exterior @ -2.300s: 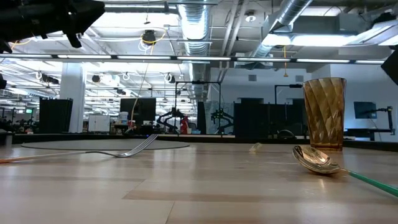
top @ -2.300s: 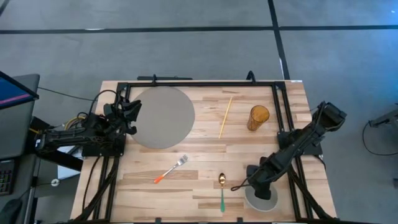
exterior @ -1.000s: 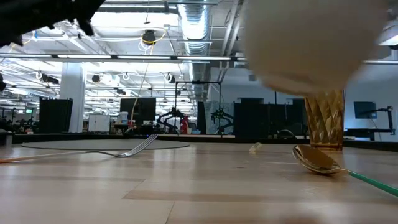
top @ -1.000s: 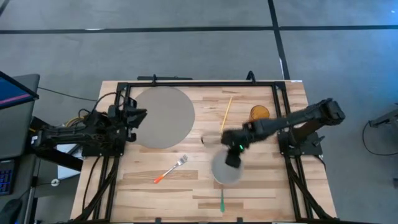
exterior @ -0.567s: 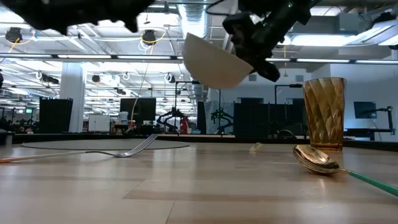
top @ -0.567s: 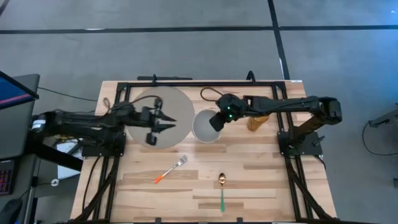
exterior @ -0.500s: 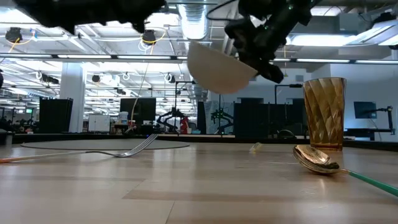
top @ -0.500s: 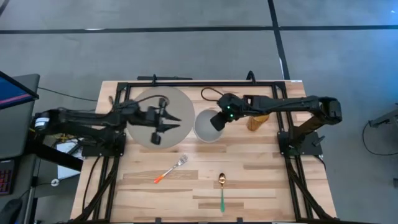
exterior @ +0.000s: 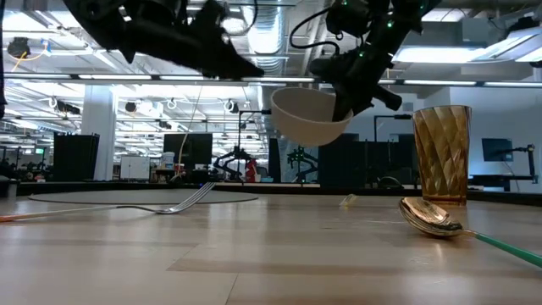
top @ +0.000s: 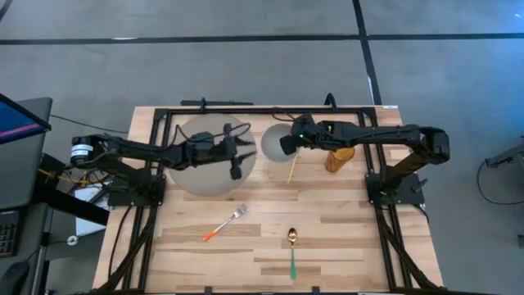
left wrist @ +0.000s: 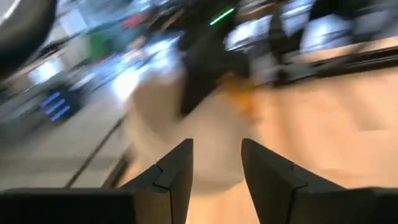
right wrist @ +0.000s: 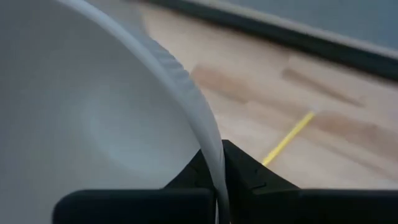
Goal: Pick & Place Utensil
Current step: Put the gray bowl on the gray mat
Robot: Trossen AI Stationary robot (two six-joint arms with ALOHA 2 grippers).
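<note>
My right claw [top: 286, 144] has carried the bowl [top: 274, 140] up from the table's near right corner to the far side, and now holds it in the air by its rim, fingers pinched together on that rim, between the plate [top: 196, 176] and the cup [top: 341, 156]. My left claw [top: 243, 150] has swung out from the left edge over the plate and has just spread its fingers apart; it holds nothing and points at the bowl, just beside it. I judge this to be a hand-over or a meeting over the plate, so no utensil has been picked yet.

The utensils lie untouched. The fork [top: 225, 223] rests on the table near the front, well apart from both claws. The spoon [top: 291, 248] lies by the front edge, also well apart. The chopstick [top: 295, 156] lies on the far side, just beside and under my right claw.
</note>
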